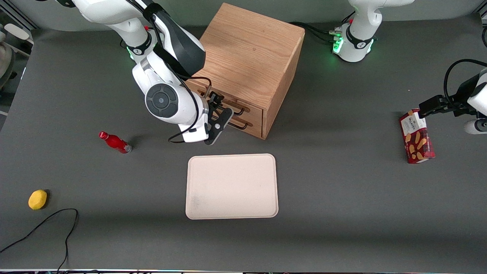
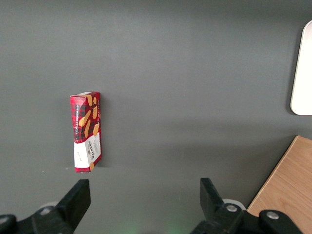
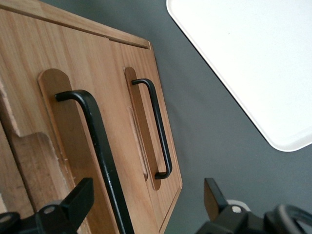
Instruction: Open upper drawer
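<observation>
The oak cabinet (image 1: 251, 57) stands at the middle of the table with its two drawer fronts facing the front camera. The upper drawer (image 1: 254, 109) looks shut; its black wire handle (image 3: 100, 148) runs between my open fingers, close to one fingertip (image 3: 78, 199). The lower drawer's twin handle (image 3: 158, 129) lies beside it, nearer the table. My right gripper (image 1: 222, 110) is right in front of the drawer fronts, level with the upper handle, open and holding nothing; it also shows in the right wrist view (image 3: 146, 200).
A cream tray (image 1: 232, 186) lies nearer the front camera than the cabinet, also in the right wrist view (image 3: 243, 58). A red bottle (image 1: 115, 142), a yellow fruit (image 1: 37, 199) and a cable (image 1: 57, 220) lie toward the working arm's end. A red biscuit box (image 1: 416, 137) lies toward the parked arm's end.
</observation>
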